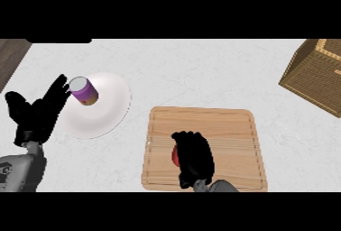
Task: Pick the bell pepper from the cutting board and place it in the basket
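Two black hands enter from the lower edge of the frame. The right hand (193, 155) sits at lower centre, over the cutting board (230, 128), its fingers curled down around the red bell pepper (174, 154). Only a thin red sliver of the pepper shows at the hand's left side; the rest is hidden beneath the fingers. The pepper is on the left half of the board, toward its lower edge. The wooden board is a rounded rectangle with a grooved border, and it lies on the pale speckled counter (200, 67).

At the left edge of the frame, the left hand (33, 115) rests with its fingers spread and pointing up, holding nothing. Its fingertips reach toward the left rim of a white plate (110, 113), which lies in the upper left of the frame, well apart from the board. A purple can (85, 90) with a pale top stands upright on the plate's upper part.

The wicker basket (316, 76) stands at the upper right edge of the frame, partly cut off, far from the hand holding the pepper.
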{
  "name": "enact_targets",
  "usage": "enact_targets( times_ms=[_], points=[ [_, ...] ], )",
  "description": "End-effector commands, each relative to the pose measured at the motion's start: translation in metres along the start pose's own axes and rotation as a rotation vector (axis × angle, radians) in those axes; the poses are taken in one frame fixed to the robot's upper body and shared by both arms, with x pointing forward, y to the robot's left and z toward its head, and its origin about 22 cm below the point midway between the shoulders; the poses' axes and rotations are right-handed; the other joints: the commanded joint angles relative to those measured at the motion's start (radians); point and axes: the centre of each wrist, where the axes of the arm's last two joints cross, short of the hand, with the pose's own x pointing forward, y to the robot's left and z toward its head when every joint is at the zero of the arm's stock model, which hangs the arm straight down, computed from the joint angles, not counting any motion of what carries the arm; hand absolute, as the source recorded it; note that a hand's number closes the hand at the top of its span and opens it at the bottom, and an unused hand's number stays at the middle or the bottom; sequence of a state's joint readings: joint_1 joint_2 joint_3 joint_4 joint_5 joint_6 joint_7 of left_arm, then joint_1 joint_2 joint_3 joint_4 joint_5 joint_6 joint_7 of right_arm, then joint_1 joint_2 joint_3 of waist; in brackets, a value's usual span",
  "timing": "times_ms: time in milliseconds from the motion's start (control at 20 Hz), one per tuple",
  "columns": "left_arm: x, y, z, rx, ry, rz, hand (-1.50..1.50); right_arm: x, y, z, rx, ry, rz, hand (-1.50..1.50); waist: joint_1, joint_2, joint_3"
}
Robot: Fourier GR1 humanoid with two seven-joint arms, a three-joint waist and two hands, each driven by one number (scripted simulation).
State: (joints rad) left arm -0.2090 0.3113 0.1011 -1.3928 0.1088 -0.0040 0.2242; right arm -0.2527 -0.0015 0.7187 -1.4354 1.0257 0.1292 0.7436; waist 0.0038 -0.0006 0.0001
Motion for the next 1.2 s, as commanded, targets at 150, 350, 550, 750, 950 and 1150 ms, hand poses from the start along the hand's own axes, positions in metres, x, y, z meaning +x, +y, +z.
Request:
enact_targets(
  times_ms=[150,350,550,750,950,1150],
  points=[
    [-0.012,0.014,-0.005,-0.013,-0.010,0.010,0.00,-0.023,0.007,-0.007,0.026,-0.021,0.062,1.50,-0.005,0.001,0.000],
    [-0.004,0.011,-0.001,-0.008,0.005,0.001,0.00,-0.004,0.018,-0.010,0.018,-0.029,0.071,1.50,-0.002,0.001,0.000],
    [-0.007,0.010,0.004,-0.029,0.000,0.006,0.00,-0.013,-0.003,-0.042,-0.030,0.098,-0.098,1.50,0.009,0.003,0.000],
    [0.001,0.001,0.007,-0.021,-0.004,-0.013,0.00,-0.035,-0.033,-0.073,-0.111,0.225,-0.304,1.50,0.020,0.005,0.001],
    [-0.008,-0.008,-0.003,-0.017,-0.005,0.008,0.00,-0.018,-0.041,-0.089,-0.102,0.203,-0.338,1.50,0.011,0.004,0.000],
    [0.019,-0.009,-0.003,-0.015,-0.010,0.013,0.00,-0.018,-0.057,-0.076,-0.263,0.124,-0.574,1.50,0.010,0.001,0.002]
  ],
)
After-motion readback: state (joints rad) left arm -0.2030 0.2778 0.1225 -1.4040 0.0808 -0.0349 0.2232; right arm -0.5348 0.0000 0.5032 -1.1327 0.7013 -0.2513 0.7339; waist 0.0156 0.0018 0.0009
